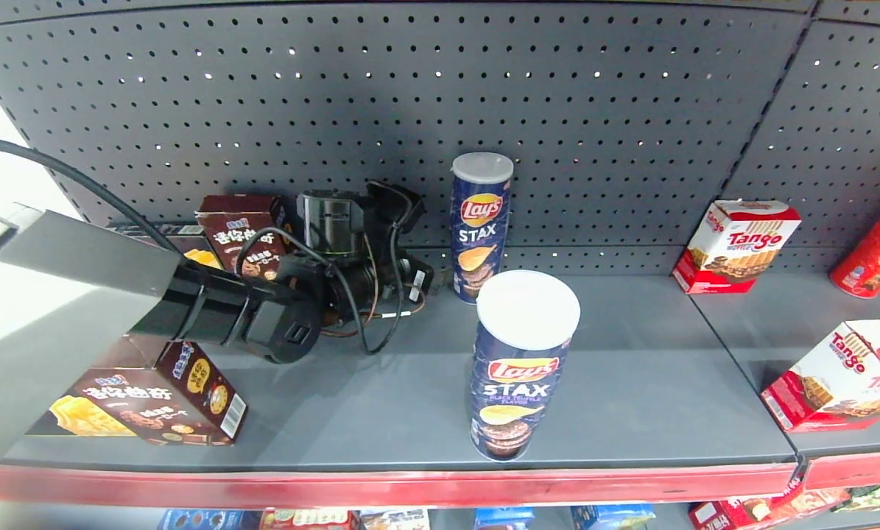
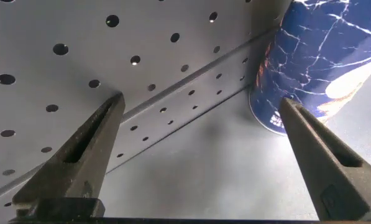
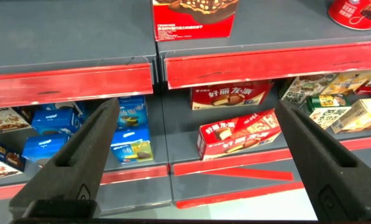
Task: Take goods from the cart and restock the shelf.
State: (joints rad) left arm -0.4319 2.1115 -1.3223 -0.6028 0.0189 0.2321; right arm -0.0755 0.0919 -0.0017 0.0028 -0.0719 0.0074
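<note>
Two tall blue chip cans stand on the grey shelf (image 1: pixel 631 383): the rear can (image 1: pixel 481 224) against the pegboard and the front can (image 1: pixel 524 364) near the red front edge. My left arm's wrist (image 1: pixel 336 250) lies low over the shelf at the back, just left of the rear can. In the left wrist view my left gripper (image 2: pixel 202 102) is open and holds nothing. The rear can (image 2: pixel 322 56) stands just beyond one fingertip, close to the back panel. My right gripper (image 3: pixel 197 107) is open and empty, facing lower shelves.
Brown snack boxes sit at the shelf's left: one (image 1: pixel 152 397) in front, one (image 1: pixel 241 232) behind the arm. Red and white wafer boxes (image 1: pixel 738 246) (image 1: pixel 845 375) and a red can (image 1: pixel 878 254) stand to the right. Lower shelves hold blue packets (image 3: pixel 126 134) and red boxes (image 3: pixel 238 134).
</note>
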